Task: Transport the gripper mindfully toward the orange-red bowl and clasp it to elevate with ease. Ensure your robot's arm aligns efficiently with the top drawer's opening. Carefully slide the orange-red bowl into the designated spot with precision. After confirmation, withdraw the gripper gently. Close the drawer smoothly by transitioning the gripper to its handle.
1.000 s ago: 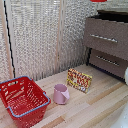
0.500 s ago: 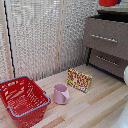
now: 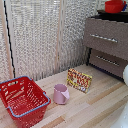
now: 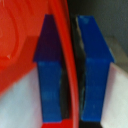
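The orange-red bowl (image 3: pixel 115 6) hangs at the top edge of the exterior view, above the dark top of the dresser. In the wrist view my gripper (image 4: pixel 70 35) is shut on the bowl's rim (image 4: pixel 67 75), with one blue finger (image 4: pixel 50 75) inside the bowl (image 4: pixel 20 40) and the other outside. The hand itself is cut off in the exterior view. The top drawer (image 3: pixel 107 37) with its silver handle (image 3: pixel 104 38) lies below the bowl; I cannot tell how far it is open. A white part of the arm (image 3: pixel 125 75) shows at the exterior view's right edge.
The lower drawer (image 3: pixel 107 61) sits under the top one. On the wooden table stand a red plastic basket (image 3: pixel 22 100), a pink cup (image 3: pixel 60 94) and a small printed box (image 3: pixel 79 80). A slatted blind (image 3: pixel 45 40) forms the back wall.
The bowl has moved toward the exterior view's right and slightly down, and more of it shows over the dresser top. Nothing else has moved.
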Robot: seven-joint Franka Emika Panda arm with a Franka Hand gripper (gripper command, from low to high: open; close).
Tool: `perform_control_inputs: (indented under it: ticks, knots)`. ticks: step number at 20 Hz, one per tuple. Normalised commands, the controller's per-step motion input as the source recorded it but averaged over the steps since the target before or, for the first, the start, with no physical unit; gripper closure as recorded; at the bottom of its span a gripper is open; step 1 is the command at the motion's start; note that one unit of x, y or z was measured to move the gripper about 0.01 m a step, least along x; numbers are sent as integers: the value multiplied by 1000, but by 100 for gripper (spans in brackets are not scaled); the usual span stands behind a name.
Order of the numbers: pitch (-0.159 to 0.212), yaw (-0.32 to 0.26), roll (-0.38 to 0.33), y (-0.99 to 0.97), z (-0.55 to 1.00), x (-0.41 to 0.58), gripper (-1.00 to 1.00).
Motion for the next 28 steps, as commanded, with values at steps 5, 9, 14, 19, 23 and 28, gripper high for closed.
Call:
perform_control_inputs:
  ticks: [5,9,14,19,23,28]
  knots:
    - [0,4,-72,207,-154,-178,100]
    - [0,8,-23,52,-67,-124,100]
    - [7,0,-14,10,-30,-7,-100]
    - [-6,0,0,0,62,21,-100]
    - [-9,42,-22,8,381,118,-100]
    - [20,136,-138,197,466,130,-100]
